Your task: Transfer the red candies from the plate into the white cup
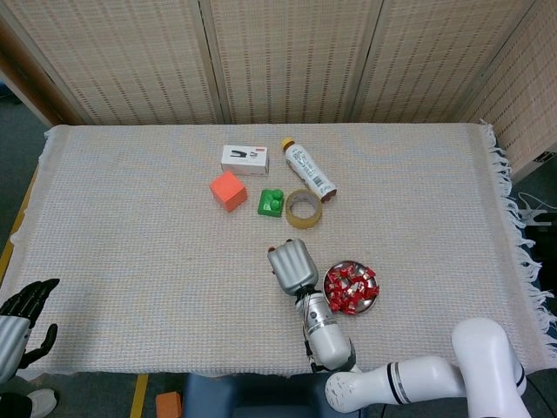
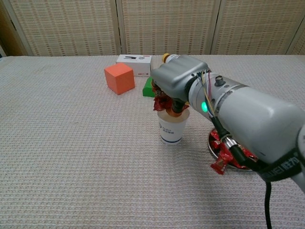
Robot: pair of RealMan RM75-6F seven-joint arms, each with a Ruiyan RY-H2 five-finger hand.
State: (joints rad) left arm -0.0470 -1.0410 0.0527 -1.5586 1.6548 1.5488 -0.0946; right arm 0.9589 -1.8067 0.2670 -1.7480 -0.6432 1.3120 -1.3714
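The white cup [image 2: 172, 128] stands upright on the cloth, hidden under my hand in the head view. My right hand [image 2: 177, 82] [image 1: 291, 266] hovers right over the cup's mouth and pinches a red candy [image 2: 162, 102] at its rim. The metal plate [image 1: 329, 275] [image 2: 213, 146] lies just right of the cup with several red candies [image 1: 352, 288] heaped in it; my forearm covers much of it in the chest view. One candy [image 2: 218, 165] hangs at the plate's near edge. My left hand [image 1: 23, 315] hovers at the table's near left corner, fingers apart, holding nothing.
Behind the cup lie an orange cube [image 1: 228, 190], a green block [image 1: 271, 203], a tape roll [image 1: 304, 209], a white box [image 1: 244, 159] and a bottle on its side [image 1: 309, 169]. The cloth's fringed edge [image 1: 513, 218] runs along the right.
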